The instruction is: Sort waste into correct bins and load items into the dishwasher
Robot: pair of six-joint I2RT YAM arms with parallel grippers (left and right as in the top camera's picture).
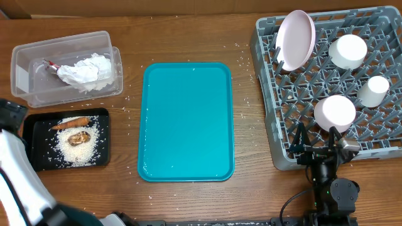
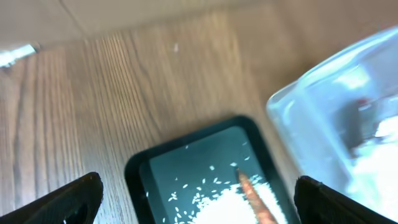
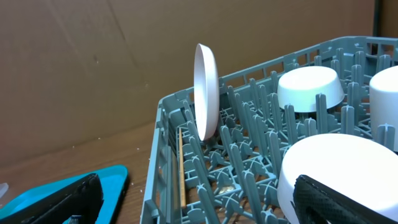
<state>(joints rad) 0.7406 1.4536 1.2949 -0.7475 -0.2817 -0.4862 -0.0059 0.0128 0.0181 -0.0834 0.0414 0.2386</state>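
About a third of the tabletop (image 1: 188, 37) goes to the grey dishwasher rack (image 1: 314, 75) on the right, which holds all the crockery. The teal tray (image 1: 186, 122) in the middle lies bare. At the far left sit the clear tub (image 1: 31, 78) and, nearer, the black tray (image 1: 36, 141).

The right claw (image 3: 196, 186) is spread wide and empty just beside the near bowl (image 1: 335, 113). A careless swing could knock that bowl or tip the plate (image 1: 295, 39), which leans on edge between pegs. The left claw (image 2: 198, 180), equally spread and empty, hangs over the black tray's corner; dipping there could flip the shallow tray.

The second bowl (image 1: 348, 50) and the cup (image 1: 377, 90) stand upside down further back. Napkins (image 1: 88, 72) lie in the tub. Rice (image 1: 78, 149), the carrot strip (image 1: 70, 123) and the crinkled scrap (image 1: 78, 137) lie in the black tray. Stray grains (image 1: 125, 98) dot the wood, likely too small to pinch, so sorting looks nearly done.
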